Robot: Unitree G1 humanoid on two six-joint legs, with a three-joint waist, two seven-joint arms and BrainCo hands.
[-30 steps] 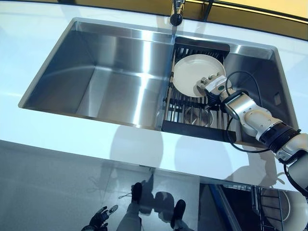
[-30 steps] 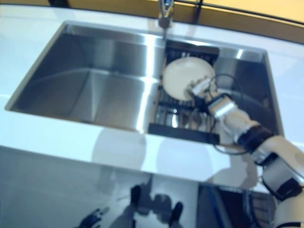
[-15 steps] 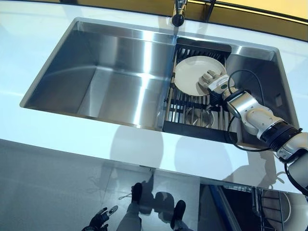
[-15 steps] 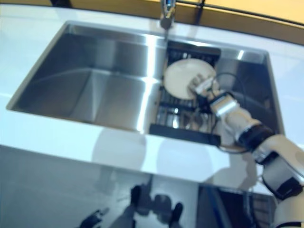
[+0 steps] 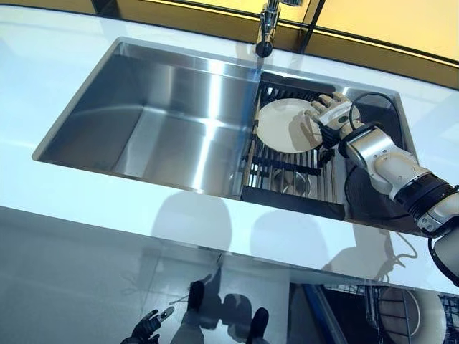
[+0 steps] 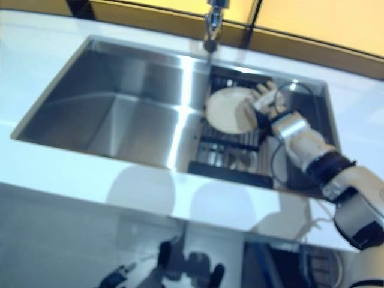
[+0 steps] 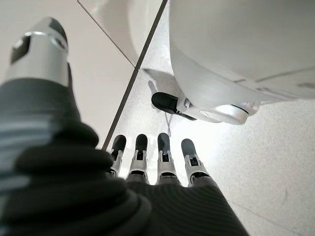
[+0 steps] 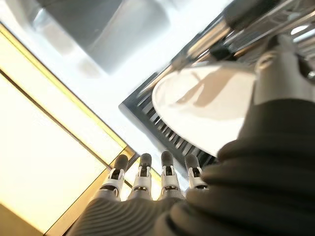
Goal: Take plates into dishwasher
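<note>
A round white plate lies on a black drying rack with metal bars. The rack sits across the right part of a big shiny steel sink, and the plate is at the far end of the rack, close to the back edge of the sink. A dark metal tap stands at the back edge, just left of the rack. The sink is set in a smooth white counter.

The right hand reaches in from the right side and sits at the right rim of the plate. In the right wrist view its fingers are straight and spread out in a row, pointing past the far edge of the plate toward the yellow wall behind the counter. The thumb lies on the other side of the plate rim. The hand looks open. I cannot tell for sure if it has a real grip on the plate or is only touching it.

The left hand hangs low, below the near edge of the counter, well apart from the sink. In its own wrist view its fingers are straight and hold nothing.

Under the rack bars, a round steel drain shows at the bottom of the sink.
</note>
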